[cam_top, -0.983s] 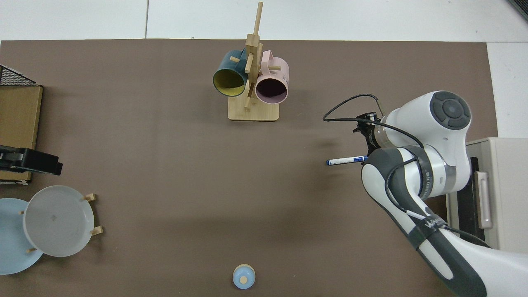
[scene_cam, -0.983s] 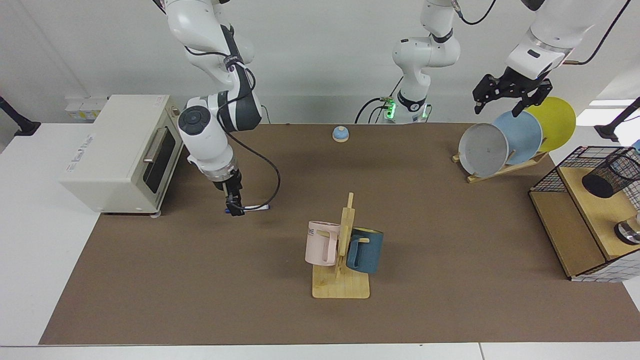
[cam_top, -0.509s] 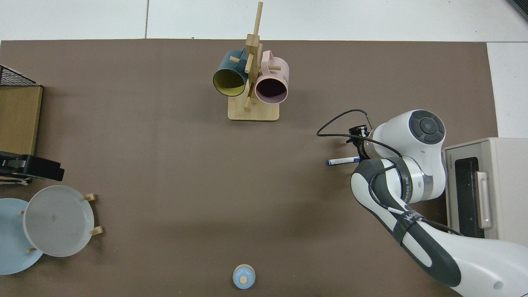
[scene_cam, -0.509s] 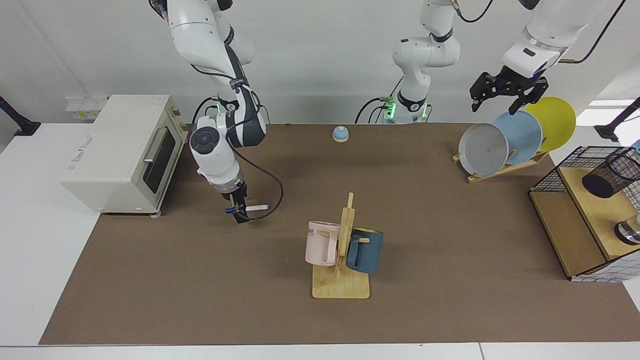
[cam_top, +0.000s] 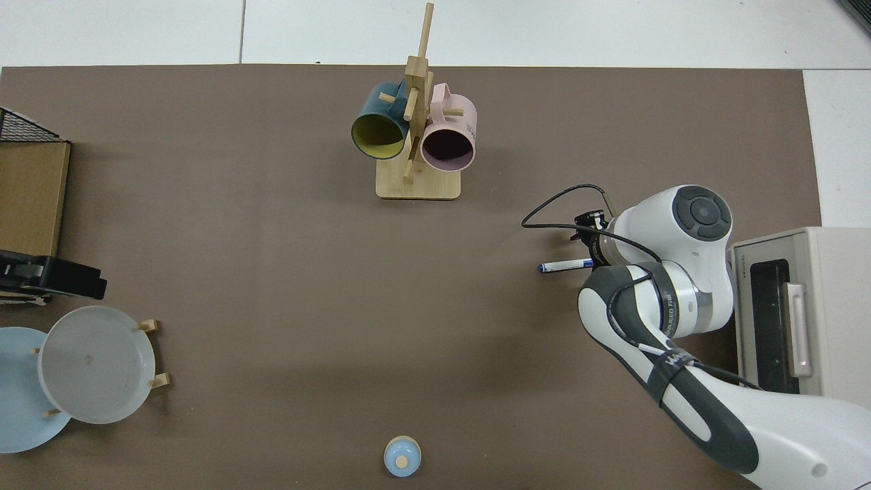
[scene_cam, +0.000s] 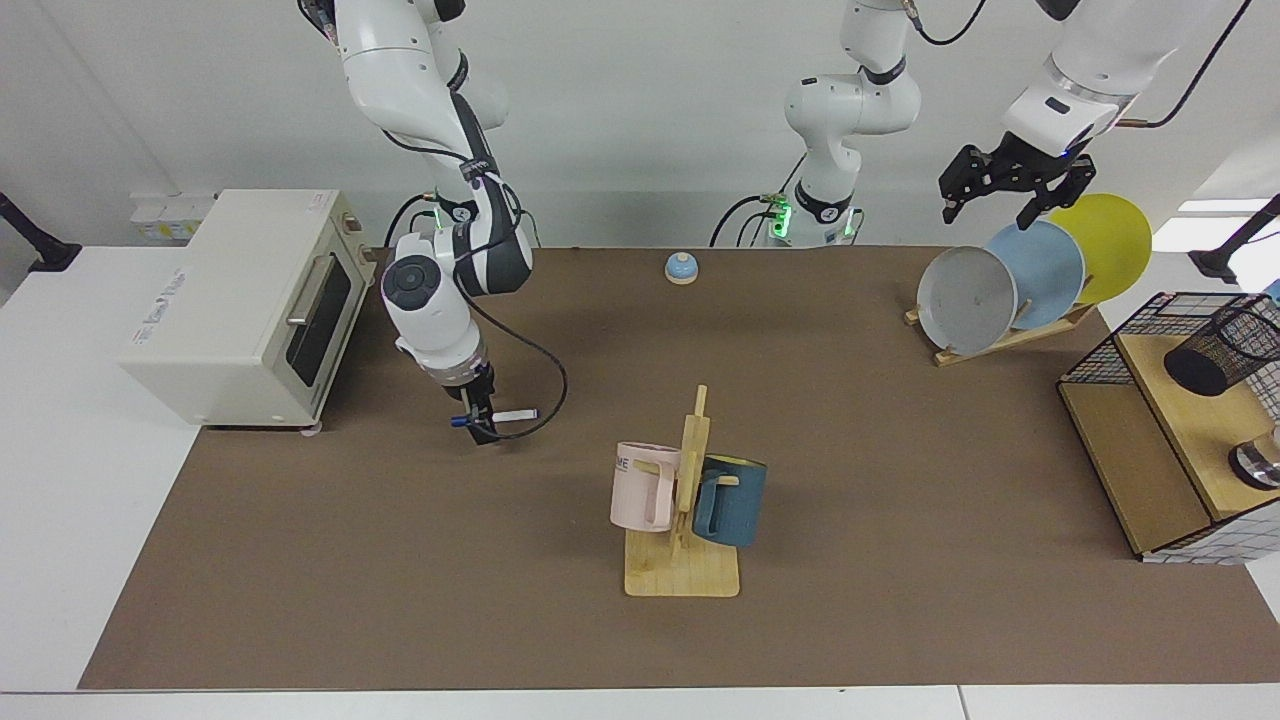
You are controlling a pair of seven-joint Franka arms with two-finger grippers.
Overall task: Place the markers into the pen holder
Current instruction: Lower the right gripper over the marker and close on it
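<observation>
Right gripper (scene_cam: 482,428) closing on marker (scene_cam: 514,414), fingertips hidden overhead

I saw the marker (scene_cam: 512,414), white with blue ends, lying level just beside the toaster (scene_cam: 240,300). I found the holder (scene_cam: 1222,352), a black mesh cup, upright and far from the toaster.
</observation>
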